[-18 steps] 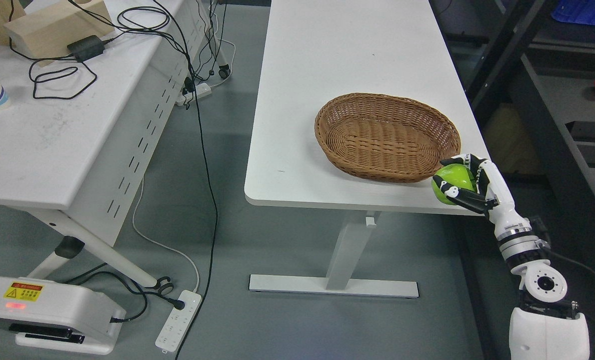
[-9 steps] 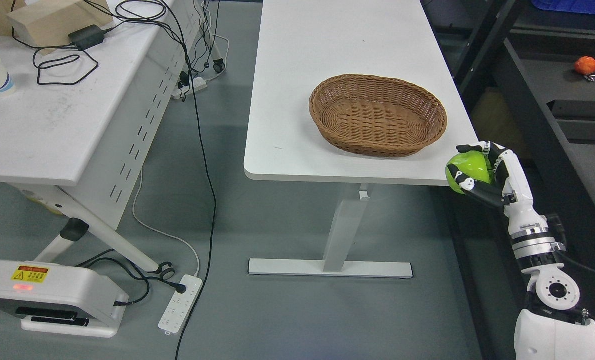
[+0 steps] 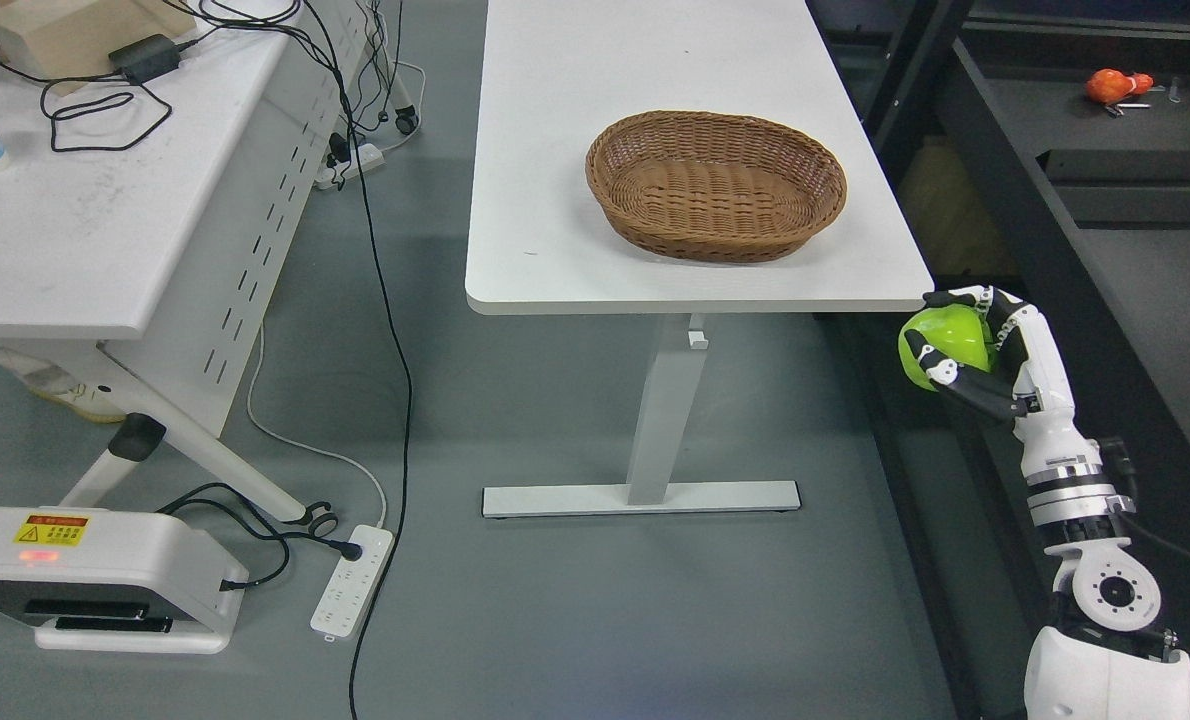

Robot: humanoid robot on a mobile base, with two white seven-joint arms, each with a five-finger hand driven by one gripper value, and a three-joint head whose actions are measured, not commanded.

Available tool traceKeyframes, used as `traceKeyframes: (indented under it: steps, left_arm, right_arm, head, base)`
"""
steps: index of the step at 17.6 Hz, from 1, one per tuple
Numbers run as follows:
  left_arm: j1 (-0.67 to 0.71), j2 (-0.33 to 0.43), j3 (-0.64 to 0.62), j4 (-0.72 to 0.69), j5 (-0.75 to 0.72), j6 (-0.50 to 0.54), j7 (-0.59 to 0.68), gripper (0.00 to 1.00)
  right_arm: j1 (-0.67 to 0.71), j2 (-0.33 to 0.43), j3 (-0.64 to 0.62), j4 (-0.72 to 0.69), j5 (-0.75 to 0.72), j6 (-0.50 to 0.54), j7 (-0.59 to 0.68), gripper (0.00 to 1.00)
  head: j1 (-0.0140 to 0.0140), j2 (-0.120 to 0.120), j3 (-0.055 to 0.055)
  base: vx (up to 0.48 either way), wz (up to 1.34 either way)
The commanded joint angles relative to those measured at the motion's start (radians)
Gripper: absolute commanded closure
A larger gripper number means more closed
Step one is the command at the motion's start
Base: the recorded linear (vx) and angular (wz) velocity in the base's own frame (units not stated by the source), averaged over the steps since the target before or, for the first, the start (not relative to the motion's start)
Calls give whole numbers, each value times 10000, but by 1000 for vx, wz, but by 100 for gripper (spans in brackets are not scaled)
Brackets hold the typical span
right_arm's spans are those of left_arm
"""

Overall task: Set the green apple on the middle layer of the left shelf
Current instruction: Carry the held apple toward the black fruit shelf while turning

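Wicker, tightly woven and brown, makes up the oval basket (image 3: 717, 186), which sits up and to the left of the right hand (image 3: 975, 345) on a smooth white table (image 3: 555, 200) with rounded corners. The green apple (image 3: 945, 345) is glossy, round and bright lime against the hand's white shells and black joints. Off to the far left of the hand stands a second white table (image 3: 75, 250), scuffed and grey-smudged, strewn with black cables (image 3: 105, 120); a white power strip (image 3: 353, 595) lies on the dull grey floor below. Up and to the right of the hand, a small orange object (image 3: 1110, 85) rests on a dark shelf (image 3: 1135, 180).

Compared with half a second ago, the whole scene has slid up and left in view, so the camera has moved. The apple now hangs clear of the table's near right corner, just below and right of it, over the floor.

The right hand is closed around the apple, its fingers (image 3: 930, 365) curled over the top and front, the fruit cupped against the palm. The hand touches nothing else.
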Motion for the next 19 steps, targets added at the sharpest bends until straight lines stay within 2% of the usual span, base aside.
traceKeyframes:
  steps: [1,11,19]
  left_arm:
    - [0,175,0,0,0,-3,3,0]
    - [0,175,0,0,0,-3,-12,0]
    - [0,175,0,0,0,-3,3,0]
  right_arm:
    - [-41,926,-179,-72,56,-16,-284,97]
    - [311,926,893,66,577,-16,-3765,100]
    - [572,926,1017,51,378,-399,-4014,100]
  head:
    - [0,0,0]
    - [0,0,0]
    - [0,0,0]
  base:
    - [-175,-155]
    - [-188,-248]
    - [-187,-390]
